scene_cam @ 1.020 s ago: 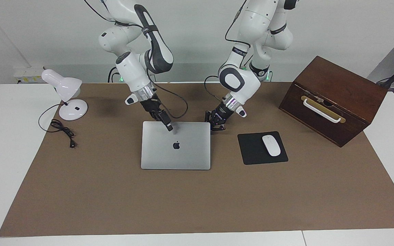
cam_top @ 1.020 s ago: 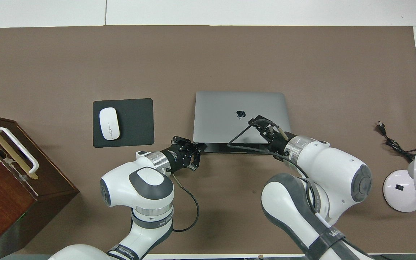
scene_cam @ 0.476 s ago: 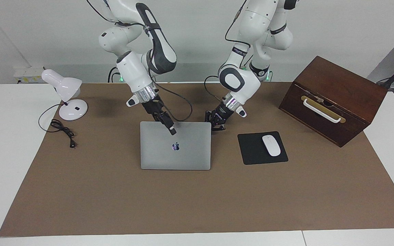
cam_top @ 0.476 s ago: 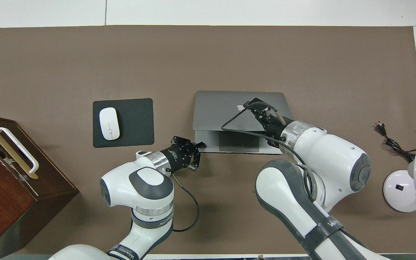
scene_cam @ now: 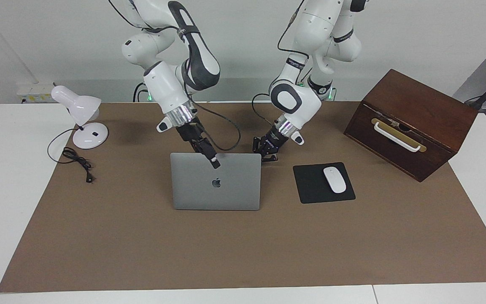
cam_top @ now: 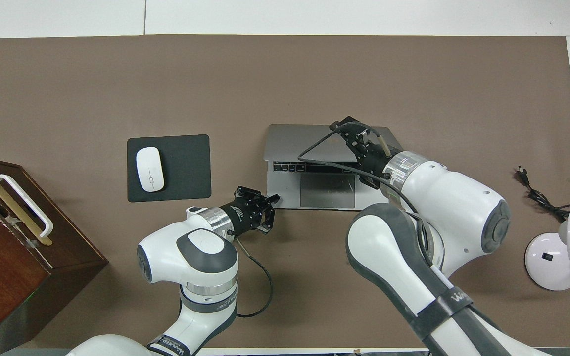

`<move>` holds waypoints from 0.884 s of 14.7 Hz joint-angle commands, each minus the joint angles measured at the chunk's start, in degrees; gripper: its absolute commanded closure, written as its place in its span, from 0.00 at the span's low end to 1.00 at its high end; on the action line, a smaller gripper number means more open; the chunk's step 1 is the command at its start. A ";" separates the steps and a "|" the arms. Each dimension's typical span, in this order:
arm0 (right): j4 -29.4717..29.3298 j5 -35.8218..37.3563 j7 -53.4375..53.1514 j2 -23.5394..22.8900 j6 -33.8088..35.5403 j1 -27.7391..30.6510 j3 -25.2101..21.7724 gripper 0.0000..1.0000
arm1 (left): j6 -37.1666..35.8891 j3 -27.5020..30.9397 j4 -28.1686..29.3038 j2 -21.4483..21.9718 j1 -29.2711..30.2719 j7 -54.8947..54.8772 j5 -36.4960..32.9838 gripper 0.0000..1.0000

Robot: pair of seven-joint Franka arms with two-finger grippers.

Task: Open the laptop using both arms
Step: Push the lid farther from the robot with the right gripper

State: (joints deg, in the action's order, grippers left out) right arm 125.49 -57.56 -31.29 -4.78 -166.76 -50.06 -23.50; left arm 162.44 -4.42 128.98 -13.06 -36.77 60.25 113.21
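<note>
The silver-grey laptop (scene_cam: 215, 185) stands on the brown mat, its lid raised about halfway with the apple logo facing away from the robots. The overhead view shows its black keyboard and grey trackpad (cam_top: 327, 190). My right gripper (scene_cam: 214, 161) is open at the lid's upper edge near its middle; it also shows in the overhead view (cam_top: 347, 124). My left gripper (scene_cam: 268, 155) is low at the base's corner nearest the robots, toward the left arm's end. In the overhead view the left gripper (cam_top: 270, 210) is open, with one fingertip (cam_top: 275, 198) on that corner.
A black mouse pad (scene_cam: 310, 185) with a white mouse (scene_cam: 334, 179) lies beside the laptop toward the left arm's end. A brown wooden box (scene_cam: 411, 122) stands at that end. A white desk lamp (scene_cam: 83, 118) and its black cable (scene_cam: 76, 160) are at the right arm's end.
My right gripper has risen and swung away from the robots with the lid's edge, so the lid went from nearly flat to about half open. The left gripper has stayed at the base's corner.
</note>
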 commanded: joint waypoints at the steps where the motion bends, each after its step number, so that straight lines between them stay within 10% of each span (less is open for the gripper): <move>1: -4.63 -2.91 2.46 -3.13 -0.06 -0.31 -1.46 0.00 | 1.30 0.56 -1.01 -2.23 -0.85 -1.63 1.57 1.00; 13: -17.64 -7.83 2.64 -11.92 4.86 1.80 -2.69 0.00 | 1.22 0.56 -1.01 -2.32 -0.50 -1.54 1.49 1.00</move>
State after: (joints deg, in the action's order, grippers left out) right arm 111.19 -62.82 -31.17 -13.96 -163.20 -48.96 -25.94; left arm 162.43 -4.41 128.98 -13.07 -36.77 60.25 113.28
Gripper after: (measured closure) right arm 0.000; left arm 0.991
